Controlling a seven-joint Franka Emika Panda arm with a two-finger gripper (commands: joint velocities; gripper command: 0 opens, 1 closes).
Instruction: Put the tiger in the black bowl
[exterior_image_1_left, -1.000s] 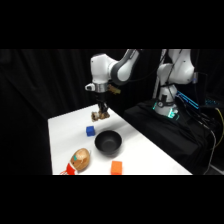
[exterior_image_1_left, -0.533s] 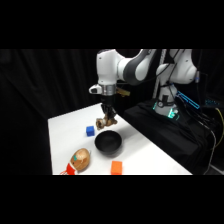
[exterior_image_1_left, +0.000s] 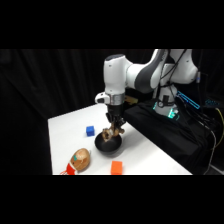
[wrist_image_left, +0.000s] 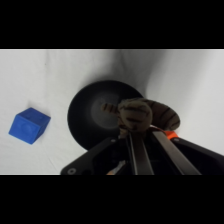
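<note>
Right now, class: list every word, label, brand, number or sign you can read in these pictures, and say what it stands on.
No text is readable anywhere.
The teal mark on the round tan object is too blurred to read.
The blue cube, black bowl and tiger show no writing.

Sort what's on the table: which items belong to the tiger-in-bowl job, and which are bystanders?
In the job: tiger, held in the gripper above the black bowl.
Lying about: blue cube, orange cube, round tan-orange object.
</note>
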